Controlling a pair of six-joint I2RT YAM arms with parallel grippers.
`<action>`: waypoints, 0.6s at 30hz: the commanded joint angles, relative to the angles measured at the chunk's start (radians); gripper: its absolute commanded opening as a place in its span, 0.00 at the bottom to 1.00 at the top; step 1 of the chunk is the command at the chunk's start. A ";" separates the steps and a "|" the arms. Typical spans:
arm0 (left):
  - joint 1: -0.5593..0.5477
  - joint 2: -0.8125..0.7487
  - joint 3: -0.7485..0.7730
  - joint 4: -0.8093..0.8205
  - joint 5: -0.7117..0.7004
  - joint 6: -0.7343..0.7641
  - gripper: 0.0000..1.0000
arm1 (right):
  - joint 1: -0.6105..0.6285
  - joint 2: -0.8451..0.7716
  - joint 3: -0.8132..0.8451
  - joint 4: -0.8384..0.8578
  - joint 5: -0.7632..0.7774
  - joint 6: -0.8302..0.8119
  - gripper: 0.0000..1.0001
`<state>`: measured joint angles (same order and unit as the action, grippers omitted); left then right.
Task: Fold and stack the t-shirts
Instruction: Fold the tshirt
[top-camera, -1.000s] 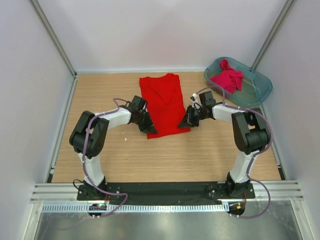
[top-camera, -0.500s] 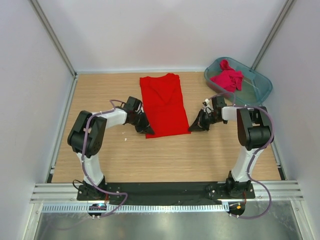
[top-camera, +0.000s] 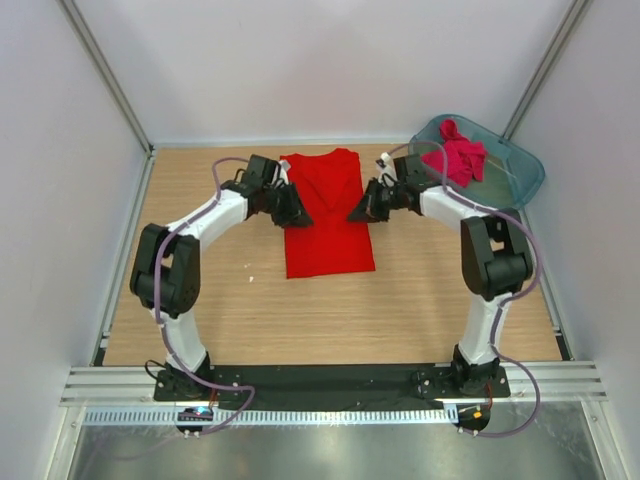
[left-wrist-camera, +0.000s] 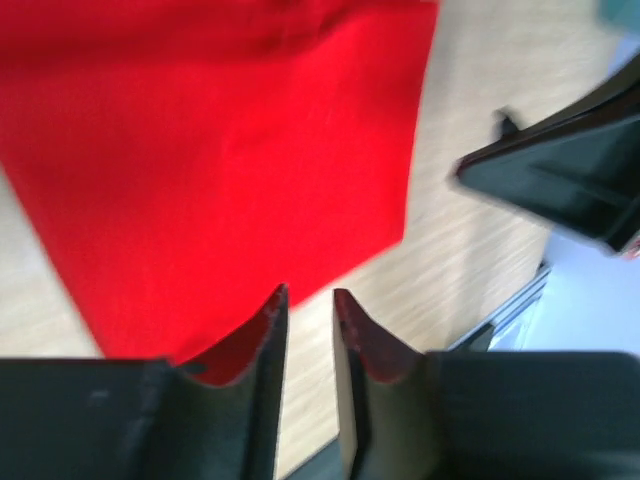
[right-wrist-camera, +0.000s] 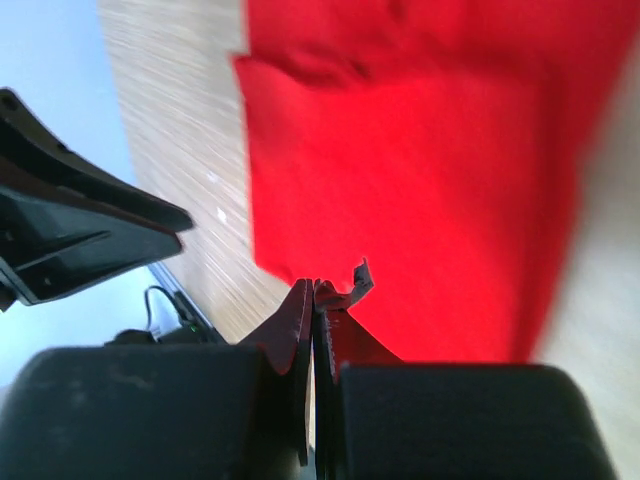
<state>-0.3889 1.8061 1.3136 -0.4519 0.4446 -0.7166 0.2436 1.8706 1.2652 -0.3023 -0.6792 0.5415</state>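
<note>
The big red t-shirt (top-camera: 328, 215) lies flat on the wooden bench (top-camera: 220, 290), towards the middle of its far edge. It is folded in on itself into a long, narrow strip that runs from the far edge back towards the arms. The cloth is bright, plain and mostly smooth, with a few slanting creases at the far end, and its near hem is cut straight across. I can't see any sleeves sticking out, and from above I can't make out the neckline. The other t-shirt (top-camera: 458, 158), a darker crimson-pink, sits crumpled in a heap inside the see-through teal tub (top-camera: 520, 180) at the far right corner of the bench. The right arm's wrist crosses the tub's near-left rim, so that bit is covered. The left gripper (left-wrist-camera: 310, 305) is at the strip's left edge, its fingers (left-wrist-camera: 268, 335) spread only a little. There is bare wood showing in the slit between them and nothing pinched. The right gripper (right-wrist-camera: 313, 292) is at the strip's right edge with its fingers pressed tight together, and I see no cloth caught in them. A small bent scrap by its tip is too blurred to name. Both wrist views are smeared, and each catches the other gripper only as a dark wedge at its side. A tiny white speck (top-camera: 252, 279) lies on the wood left of the strip's near corner.
</note>
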 joint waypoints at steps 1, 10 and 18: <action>0.056 0.122 0.088 0.048 0.051 0.031 0.23 | 0.043 0.136 0.121 0.159 -0.059 0.113 0.03; 0.117 0.370 0.240 0.136 0.115 0.016 0.10 | 0.020 0.386 0.327 0.183 -0.080 0.147 0.02; 0.150 0.423 0.222 0.141 0.103 0.065 0.08 | -0.096 0.444 0.307 0.224 -0.135 0.123 0.02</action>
<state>-0.2546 2.2013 1.5242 -0.3225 0.5549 -0.6956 0.1967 2.3024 1.5414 -0.1173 -0.7944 0.6800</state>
